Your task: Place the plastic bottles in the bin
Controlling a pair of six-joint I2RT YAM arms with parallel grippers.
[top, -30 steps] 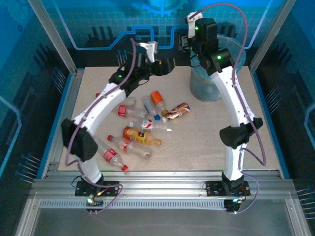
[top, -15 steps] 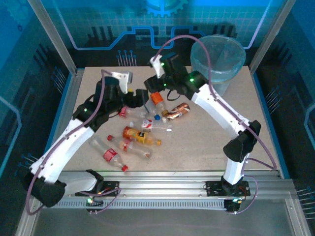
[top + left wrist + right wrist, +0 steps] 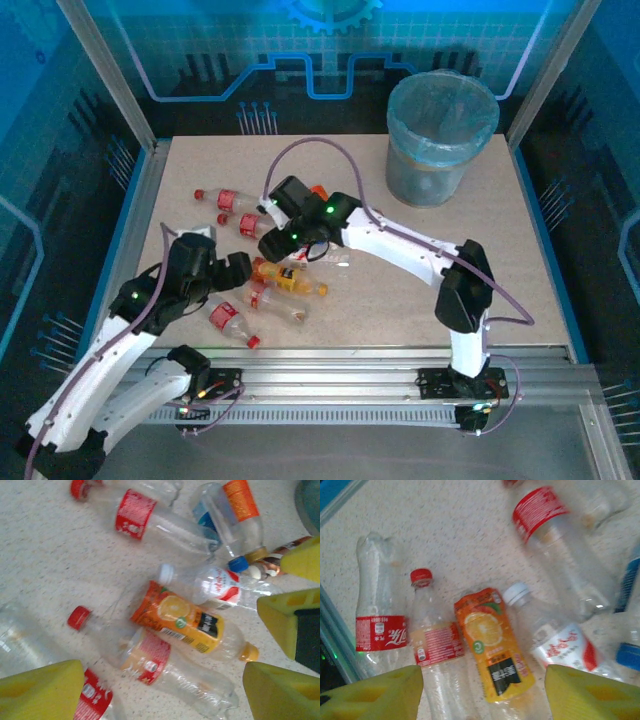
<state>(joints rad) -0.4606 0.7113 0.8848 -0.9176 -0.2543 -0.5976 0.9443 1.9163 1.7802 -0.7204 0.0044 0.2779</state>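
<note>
- Near-left, the left arm (image 3: 120,330) folds low; the left gripper (image 3: 160,690), jaws spread and empty, hangs above plastic bottles (image 3: 260,297) by the table (image 3: 420,290) front edge.
- Mid-table, the right gripper (image 3: 482,690) hovers, jaws apart, over the orange juice bottle (image 3: 495,645).
- Far right, the bin (image 3: 441,110) stands well apart across bare table.

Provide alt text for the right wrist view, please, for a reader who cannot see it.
Several clear plastic bottles lie on a speckled table, an orange-labelled juice bottle in the middle between a red-capped bottle and a white-capped one. The right claw hovers open, its yellow fingers at the lower corners.
</note>
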